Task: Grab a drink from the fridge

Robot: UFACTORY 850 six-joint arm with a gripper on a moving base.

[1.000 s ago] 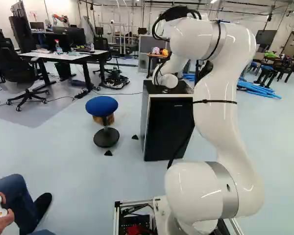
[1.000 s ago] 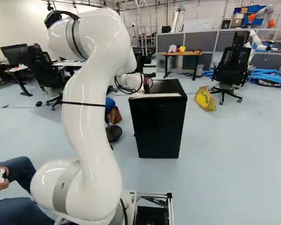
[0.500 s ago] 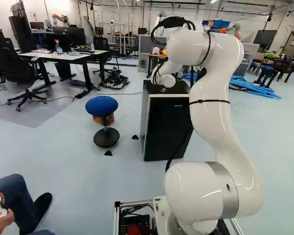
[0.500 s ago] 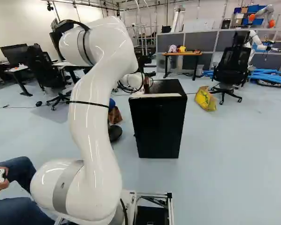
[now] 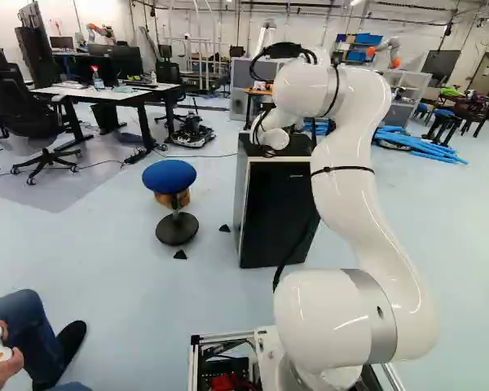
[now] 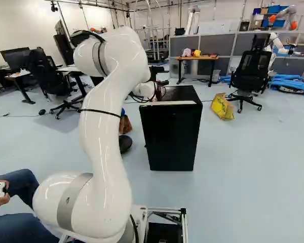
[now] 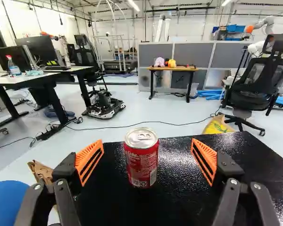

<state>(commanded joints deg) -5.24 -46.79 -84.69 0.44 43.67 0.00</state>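
The white robot arm point(image 5: 346, 179) has bent lower by the black fridge point(image 6: 171, 134), its open gripper point(image 7: 147, 157) now lined up, it seems, for grasping the red drink can point(image 7: 141, 162) standing on the fridge's top.

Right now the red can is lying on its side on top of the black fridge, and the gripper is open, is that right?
Not quite: the red can is standing upright, as the wrist view shows, with its lid facing up. The rest holds: it is on top of the black fridge, and the gripper is open.
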